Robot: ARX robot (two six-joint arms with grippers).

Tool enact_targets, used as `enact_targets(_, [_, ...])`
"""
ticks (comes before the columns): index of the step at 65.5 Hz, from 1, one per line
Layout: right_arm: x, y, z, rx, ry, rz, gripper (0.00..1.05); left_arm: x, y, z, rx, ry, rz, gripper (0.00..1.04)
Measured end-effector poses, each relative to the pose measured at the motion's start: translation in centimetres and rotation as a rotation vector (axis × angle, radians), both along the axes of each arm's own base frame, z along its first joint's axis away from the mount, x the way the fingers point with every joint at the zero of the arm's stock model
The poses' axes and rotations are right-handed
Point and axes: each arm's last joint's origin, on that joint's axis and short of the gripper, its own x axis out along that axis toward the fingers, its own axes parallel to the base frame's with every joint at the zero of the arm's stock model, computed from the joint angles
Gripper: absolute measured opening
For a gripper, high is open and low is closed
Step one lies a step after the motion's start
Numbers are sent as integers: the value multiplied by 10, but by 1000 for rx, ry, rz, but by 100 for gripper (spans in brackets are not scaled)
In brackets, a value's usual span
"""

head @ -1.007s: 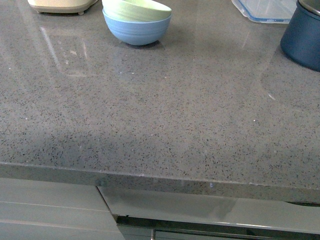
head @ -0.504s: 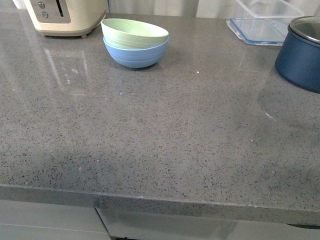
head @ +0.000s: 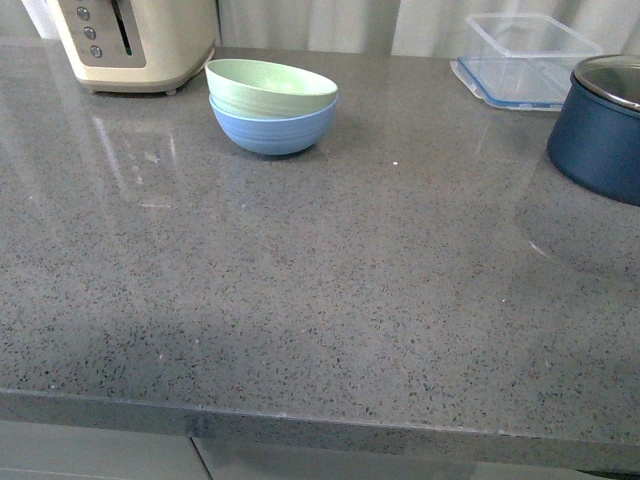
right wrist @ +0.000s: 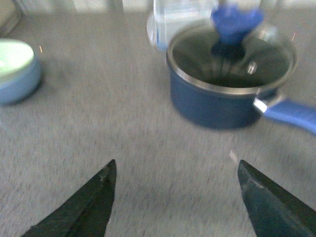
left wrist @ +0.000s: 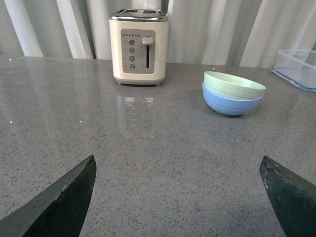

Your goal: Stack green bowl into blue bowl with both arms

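Shifted lower in the front view since earlier: green bowl (head: 270, 87) nested in blue bowl (head: 273, 129) on counter (head: 330, 290). Left tool (left wrist: 180, 197) and right tool (right wrist: 177, 200) spread apart, empty; right wrist view blurred.

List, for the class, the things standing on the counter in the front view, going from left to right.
Toaster → green bowl nested in the blue bowl → clear plastic container → dark blue pot.

cream toaster (left wrist: 138, 47), clear plastic container (head: 527, 60), lidded navy pot (right wrist: 229, 79), grey countertop (head: 330, 270)
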Motion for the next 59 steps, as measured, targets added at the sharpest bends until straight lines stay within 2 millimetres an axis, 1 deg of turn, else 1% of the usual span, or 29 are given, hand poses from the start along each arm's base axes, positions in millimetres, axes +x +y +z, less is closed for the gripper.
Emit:
enact_targets(4, [-7,-2,2,-13,-112,-14,50,0,0,0,0,0,0,98])
enact_targets(5, [-8,-3,3,-14,-124,-15,48,0,0,0,0,0,0,98])
enact_targets(7, [-13,-2,2,-19,-150,-13,41,0,0,0,0,0,0,98])
enact_targets(13, [-22,-2,-8,-27,-145,-11,25,0,0,0,0,0,-1,98])
enact_targets(20, [-33,-2,-20,-33,-136,-8,0,0,0,0,0,0,0,98])
enact_targets(37, [-54,-2,-34,-35,-137,-8,1,0,0,0,0,0,0,98])
enact_targets(52, [-68,-2,-42,-35,-141,-8,1,0,0,0,0,0,0,98])
enact_targets(55, [-70,-2,-47,-35,-152,-8,1,0,0,0,0,0,0,98])
enact_targets(59, [-71,-2,-49,-34,-147,-8,1,0,0,0,0,0,0,98])
